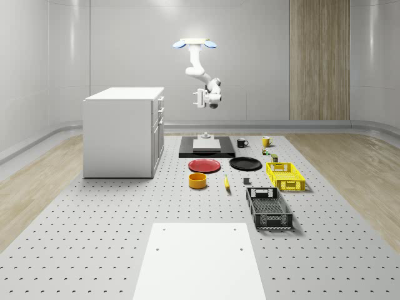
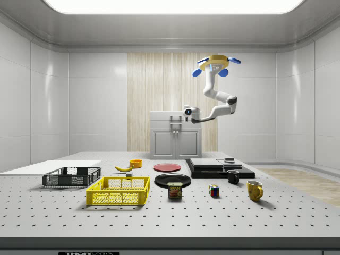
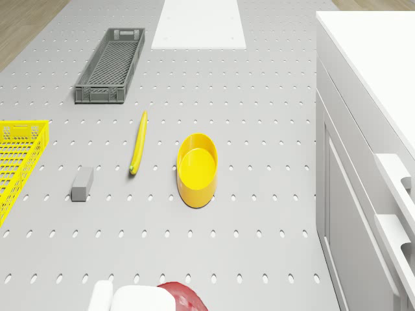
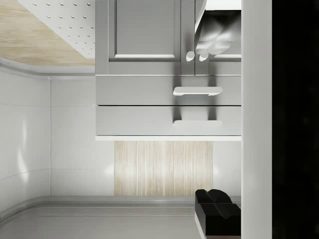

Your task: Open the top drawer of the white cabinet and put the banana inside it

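Drone (image 1: 195, 43) hovers high over the black platform (image 1: 207, 150) at the far end of the table (image 1: 94, 212), arm bent down w/ claw (image 1: 199, 99) at approx drawer height, facing the white cabinet (image 1: 119, 134) but well apart from it. In side view the claw (image 2: 177, 121) sits in front of the cabinet (image 2: 175, 139). Can't tell if the claw is open or closed.

Top drawer (image 4: 149, 121) is closed, flush w/ the drawer under it; its handle (image 4: 198, 123) is untouched.

Banana (image 1: 226, 182) lies flat on the table, betw. the yellow bowl (image 1: 198, 180) and a small grey block (image 1: 247, 181), touching neither. Drone view: banana (image 3: 138, 142) just beside the bowl (image 3: 198, 168), apart.

Containers:
- yellow bowl: nothing in it.
- yellow basket (image 1: 285, 175): looks empty.
- dark grey basket (image 1: 268, 208): looks empty, nearer the white mat (image 1: 199, 259).
- red plate (image 1: 205, 165) & black plate (image 1: 245, 164): side by side, bare.
- black mug (image 1: 241, 143) and yellow mug (image 1: 265, 141) upright near the platform; insides not visible.

Side view: a can (image 2: 175, 190) and a coloured cube (image 2: 213, 190) stand on the table, outside any container.
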